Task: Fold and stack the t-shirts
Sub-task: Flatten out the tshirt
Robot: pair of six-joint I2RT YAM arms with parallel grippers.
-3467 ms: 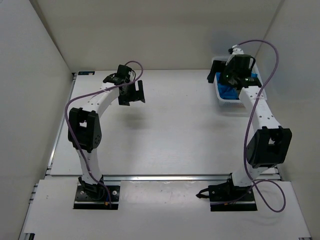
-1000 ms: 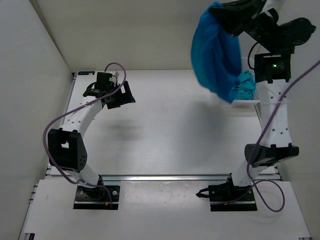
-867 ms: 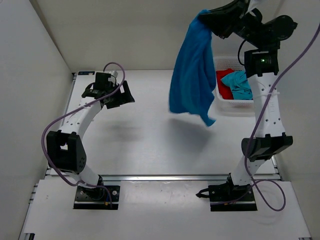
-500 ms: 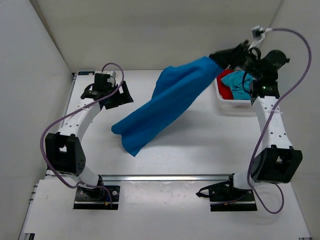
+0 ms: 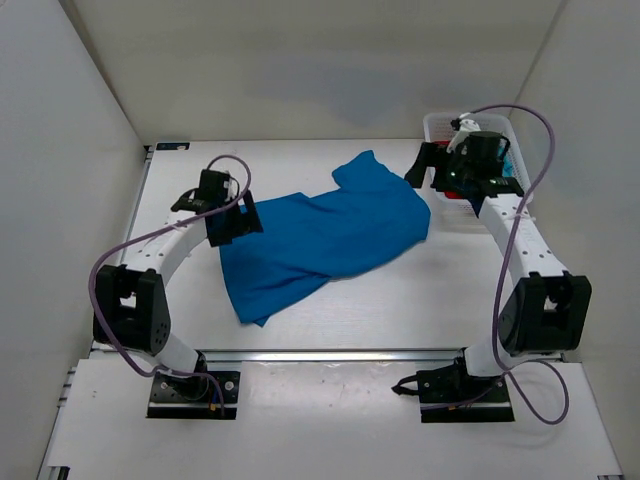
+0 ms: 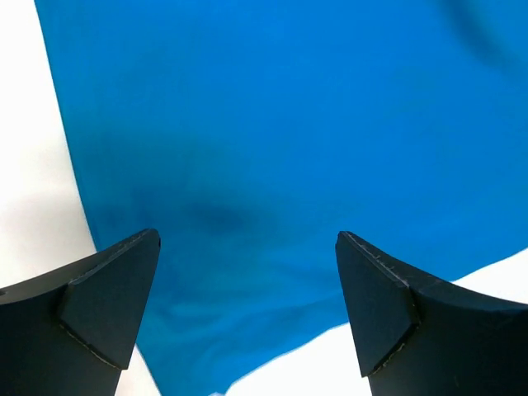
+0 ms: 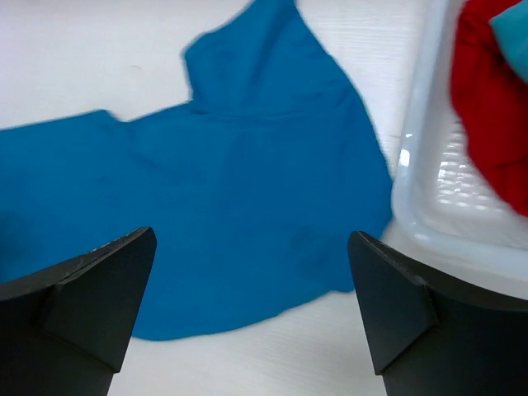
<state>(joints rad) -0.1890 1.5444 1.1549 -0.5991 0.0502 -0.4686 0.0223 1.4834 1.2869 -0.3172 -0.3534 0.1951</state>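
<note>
Blue shirt (image 5: 330, 235) flat, left tool (image 6: 247, 238) above it — right tool (image 7: 252, 238) agape

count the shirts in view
3: a blue shirt spread on the table, a red shirt and a teal shirt in the basket. More may lie hidden under those two.

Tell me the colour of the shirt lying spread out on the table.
The shirt is plain royal blue, with no pattern; the top external view shows it best.
</note>
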